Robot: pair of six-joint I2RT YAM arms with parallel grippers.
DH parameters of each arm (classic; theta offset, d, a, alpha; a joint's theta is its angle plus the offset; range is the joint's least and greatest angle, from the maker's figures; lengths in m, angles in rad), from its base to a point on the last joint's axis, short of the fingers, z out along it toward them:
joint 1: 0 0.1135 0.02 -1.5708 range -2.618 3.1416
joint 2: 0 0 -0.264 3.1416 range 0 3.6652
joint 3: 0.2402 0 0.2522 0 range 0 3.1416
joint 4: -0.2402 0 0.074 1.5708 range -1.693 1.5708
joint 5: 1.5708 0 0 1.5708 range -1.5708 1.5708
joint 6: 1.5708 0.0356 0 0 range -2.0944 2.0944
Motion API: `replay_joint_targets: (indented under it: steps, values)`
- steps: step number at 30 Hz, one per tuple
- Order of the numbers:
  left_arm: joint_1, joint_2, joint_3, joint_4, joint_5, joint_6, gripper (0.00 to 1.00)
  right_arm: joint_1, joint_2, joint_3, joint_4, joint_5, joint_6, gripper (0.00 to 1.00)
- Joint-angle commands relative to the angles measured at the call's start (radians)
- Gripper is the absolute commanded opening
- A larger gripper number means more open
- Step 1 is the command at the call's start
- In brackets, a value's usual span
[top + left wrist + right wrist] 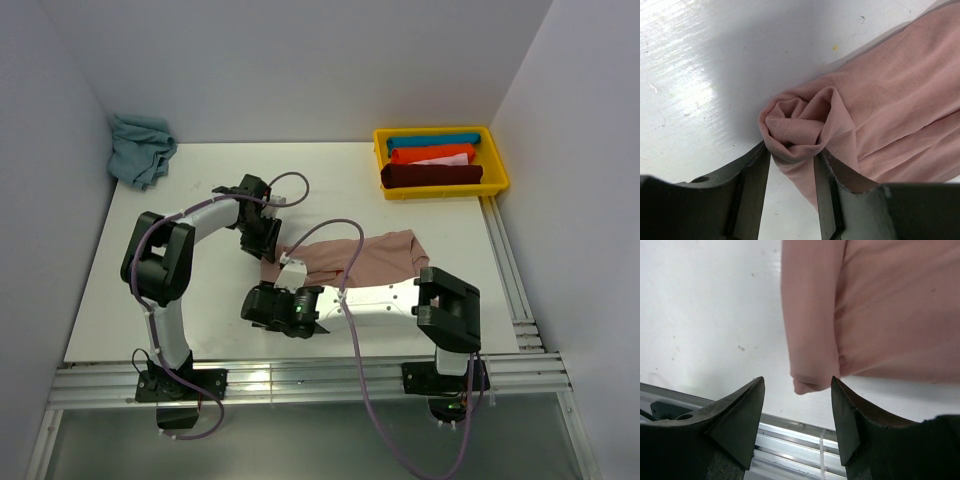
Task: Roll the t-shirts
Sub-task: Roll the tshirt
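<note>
A dusty pink t-shirt [375,258], folded into a long strip, lies across the middle of the table. Its left end is curled into a small roll [797,122]. My left gripper [265,243] comes at that end from the far side and is shut on the roll [794,150], with cloth pinched between both fingers. My right gripper [280,295] sits at the near side of the same end. In the right wrist view it stands open [797,382], and the shirt's rounded end [812,375] lies just ahead of the tips, close to the right finger.
A yellow bin [498,152] at the back right holds four rolled shirts: blue, orange, pale pink and dark red. A crumpled teal t-shirt [140,148] lies at the back left corner. Aluminium rails [300,380] run along the near edge and the right side. White walls enclose the table.
</note>
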Motion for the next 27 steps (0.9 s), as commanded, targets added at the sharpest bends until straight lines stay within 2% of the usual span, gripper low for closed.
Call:
replay_joint_targets:
  steps: [1, 11, 15, 27]
  values:
    - [-0.008, 0.012, 0.022, 0.007, -0.038, 0.008, 0.45, 0.004, -0.038, 0.084, -0.131, 0.126, -0.042, 0.63]
    - [-0.011, 0.015, 0.028, 0.0, -0.041, 0.007, 0.45, -0.097, 0.167, 0.318, -0.088, 0.174, -0.286, 0.58]
    - [-0.011, 0.018, 0.031, -0.002, -0.038, 0.004, 0.45, -0.125, 0.233, 0.4, -0.099, 0.167, -0.324, 0.58]
    - [-0.012, 0.01, 0.034, -0.003, -0.032, 0.007, 0.47, -0.154, 0.33, 0.384, -0.082, 0.106, -0.32, 0.58]
